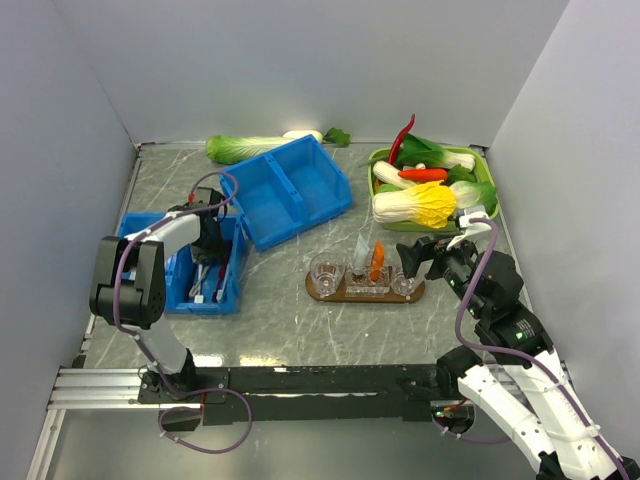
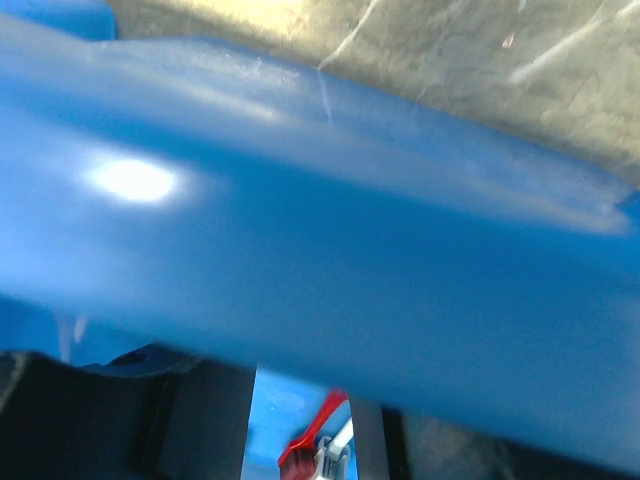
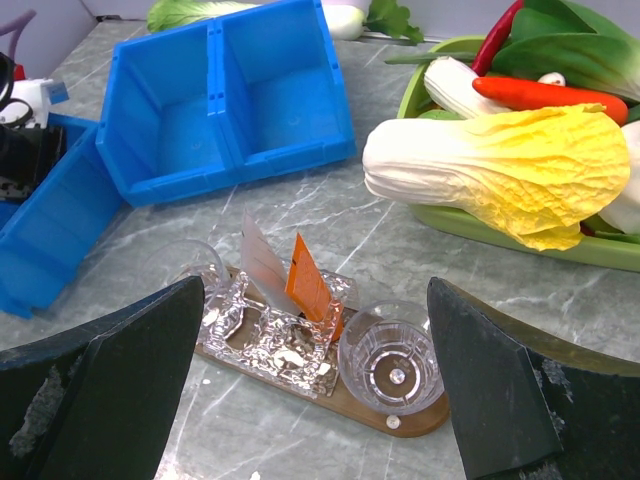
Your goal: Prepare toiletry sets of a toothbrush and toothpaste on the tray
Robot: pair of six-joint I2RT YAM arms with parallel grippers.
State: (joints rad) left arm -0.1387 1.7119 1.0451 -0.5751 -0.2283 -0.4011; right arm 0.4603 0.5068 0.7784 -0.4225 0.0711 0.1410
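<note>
From high above and behind the arm bases, looking down and forward over the whole table [image 1: 300,330], wall to wall. From the left wrist, jammed against a blurred wall of the near-left blue bin [image 2: 300,250], little else visible. From the right wrist, well above the table near the right end of the tray [image 3: 425,420], facing left and far between the fingers of the right gripper [image 3: 315,300]. Shared with the top view: tray, far blue bin [image 3: 250,100], green vegetable tray [image 3: 480,228].

No text, label, brand or number can be read anywhere; the tubes [image 3: 265,262] at lower centre show no legible print.
</note>
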